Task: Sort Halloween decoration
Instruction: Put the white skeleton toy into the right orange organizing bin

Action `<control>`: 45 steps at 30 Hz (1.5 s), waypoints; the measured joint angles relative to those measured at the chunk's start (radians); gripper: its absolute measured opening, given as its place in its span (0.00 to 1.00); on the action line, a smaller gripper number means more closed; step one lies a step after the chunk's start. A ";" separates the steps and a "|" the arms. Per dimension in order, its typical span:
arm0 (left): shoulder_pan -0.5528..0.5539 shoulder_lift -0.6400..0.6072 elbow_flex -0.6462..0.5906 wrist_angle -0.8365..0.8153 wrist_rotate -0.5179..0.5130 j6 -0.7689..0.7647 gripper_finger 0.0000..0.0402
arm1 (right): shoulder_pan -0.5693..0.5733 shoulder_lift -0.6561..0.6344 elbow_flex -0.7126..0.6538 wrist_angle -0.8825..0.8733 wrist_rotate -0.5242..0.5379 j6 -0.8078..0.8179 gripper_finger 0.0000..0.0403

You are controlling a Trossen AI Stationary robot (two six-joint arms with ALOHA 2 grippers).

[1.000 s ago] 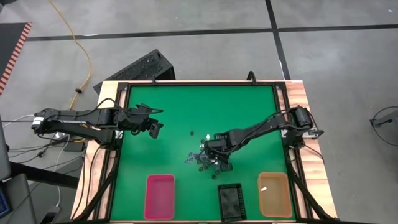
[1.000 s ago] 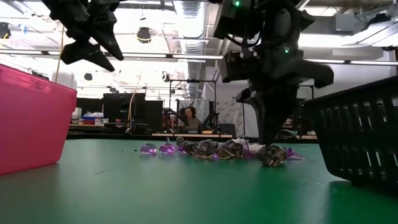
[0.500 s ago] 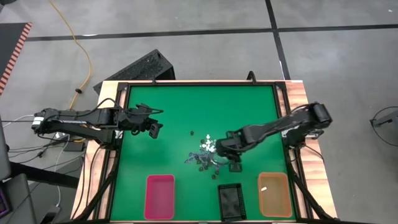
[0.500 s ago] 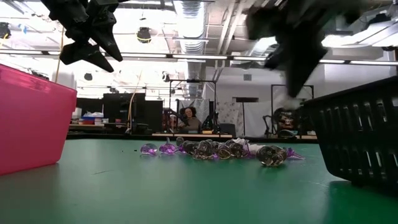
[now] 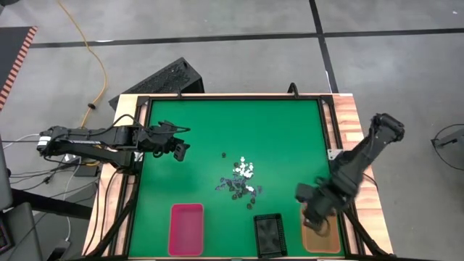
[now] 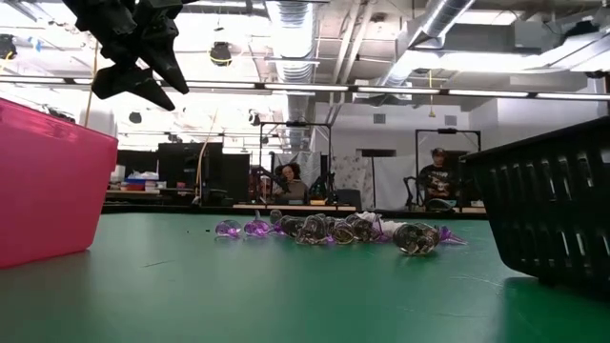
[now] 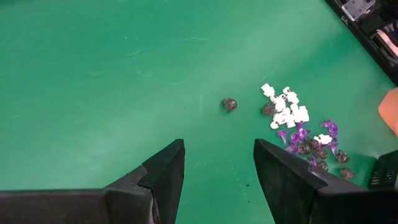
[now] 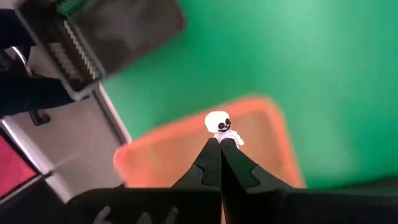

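Right tool (image 8: 220,147) pinched closed, arm bent low; left tool (image 7: 217,167) parted, arm outstretched.

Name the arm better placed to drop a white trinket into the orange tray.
Right. Its gripper already pinches a white trinket over the orange tray; the left gripper hangs open and empty, across the table.

mat (image 5: 217,123) green; trays pink (image 5: 186,229), black (image 5: 269,234), orange (image 5: 319,239); trinkets (image 5: 241,180) white, purple, black

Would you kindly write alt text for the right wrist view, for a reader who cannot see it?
The right gripper, shut, pinches a tiny white skeleton trinket at its fingertips above the orange tray. Green table lies beyond, with the black tray at its edge.
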 joint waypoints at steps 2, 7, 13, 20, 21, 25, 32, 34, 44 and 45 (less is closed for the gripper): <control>0.000 0.000 0.000 0.000 -0.004 0.000 0.46 | 0.067 0.014 0.000 -0.003 0.001 0.107 0.04; 0.000 0.000 0.000 0.000 -0.004 -0.001 0.46 | 0.172 0.069 0.000 -0.003 0.002 0.294 0.07; 0.000 0.000 0.000 0.000 -0.003 -0.001 0.46 | 0.233 0.134 0.000 0.001 0.005 0.383 0.14; 0.000 0.000 0.000 0.000 0.002 -0.001 0.46 | 0.210 0.127 -0.001 -0.004 0.085 0.386 0.27; 0.000 0.000 0.000 0.000 0.002 -0.001 0.46 | 0.202 0.127 -0.001 -0.006 0.085 0.371 0.29; 0.000 0.000 0.000 -0.001 0.003 -0.001 0.46 | 0.172 0.125 -0.001 0.002 0.085 0.319 0.37; 0.000 0.000 0.000 -0.001 0.003 -0.001 0.46 | -0.008 0.098 0.039 0.006 0.265 0.059 0.41; 0.000 0.000 0.000 -0.001 0.003 -0.001 0.46 | -0.083 0.093 0.040 0.013 0.334 -0.063 0.41; 0.000 0.000 0.000 -0.002 -0.005 0.002 0.46 | -0.497 0.095 0.014 0.349 0.279 -0.732 0.40; 0.000 0.000 0.000 -0.002 -0.005 0.002 0.46 | -0.531 0.100 0.007 0.392 0.260 -0.775 0.40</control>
